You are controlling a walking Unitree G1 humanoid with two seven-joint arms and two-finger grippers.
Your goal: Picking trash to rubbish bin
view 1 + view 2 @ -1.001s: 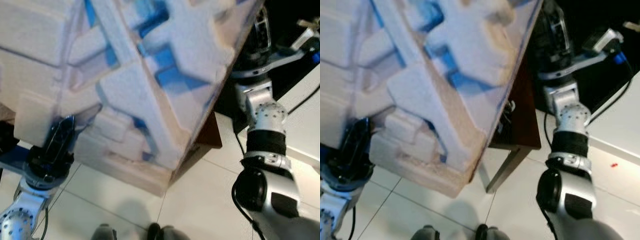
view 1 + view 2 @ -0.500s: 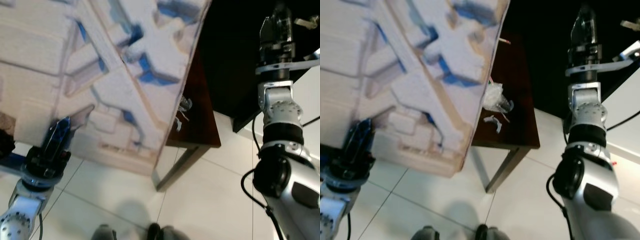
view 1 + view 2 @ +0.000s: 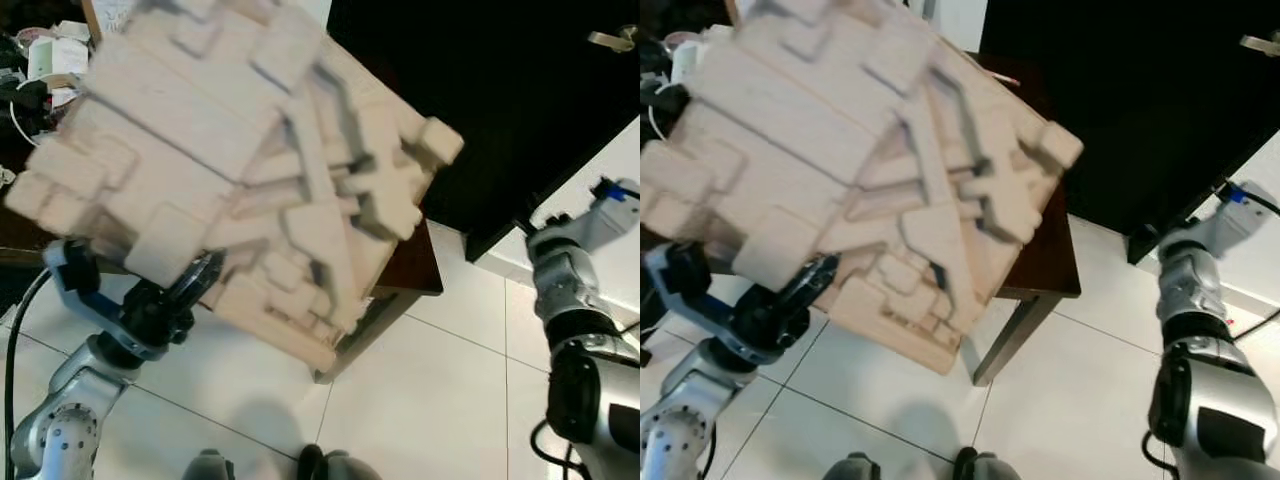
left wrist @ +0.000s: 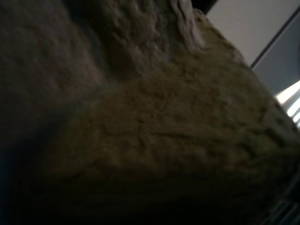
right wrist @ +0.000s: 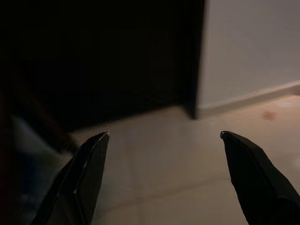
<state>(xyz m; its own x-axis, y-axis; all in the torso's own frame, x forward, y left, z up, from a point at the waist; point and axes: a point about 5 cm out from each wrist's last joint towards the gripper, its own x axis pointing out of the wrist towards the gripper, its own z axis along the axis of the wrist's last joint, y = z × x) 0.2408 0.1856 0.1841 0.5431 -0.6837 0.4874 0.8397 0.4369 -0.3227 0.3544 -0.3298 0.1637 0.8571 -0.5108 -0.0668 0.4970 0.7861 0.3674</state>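
Left gripper (image 3: 196, 283): clamped on lower edge of large moulded paper-pulp packing tray, held tilted above dark side table (image 3: 408, 270). Right gripper (image 5: 164, 140): fingers spread wide, holding nothing, over pale tiled floor (image 3: 440, 380).

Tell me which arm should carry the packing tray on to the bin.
Left: the left gripper already grips the packing tray from below, while the right gripper hangs open over bare floor.
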